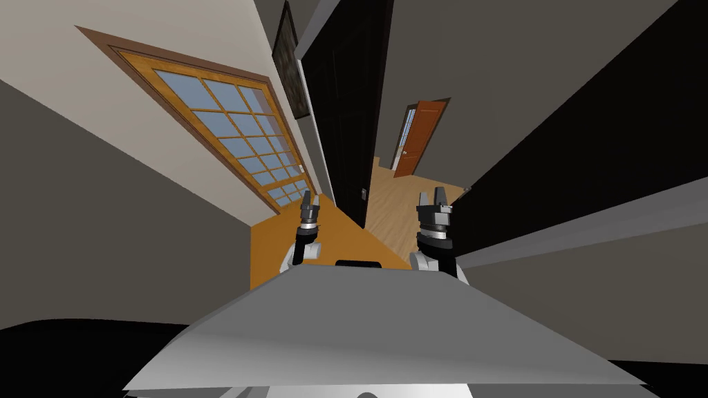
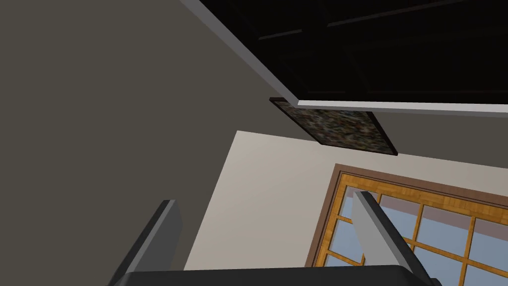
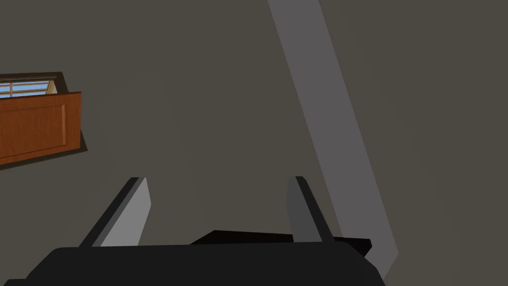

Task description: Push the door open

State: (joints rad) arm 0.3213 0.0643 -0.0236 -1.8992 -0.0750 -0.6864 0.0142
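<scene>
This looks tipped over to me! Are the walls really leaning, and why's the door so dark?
Head view: the wide lens splays the walls and slants the wood-framed paned window; the tall black door shows almost no shading. Left wrist view: its panels barely show.

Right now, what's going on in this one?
The robot stands at a dark door that is ajar, with wooden floor and an orange door visible through the gap. Both arms are raised in front of it, the left jaws and right jaws open and holding nothing.
</scene>
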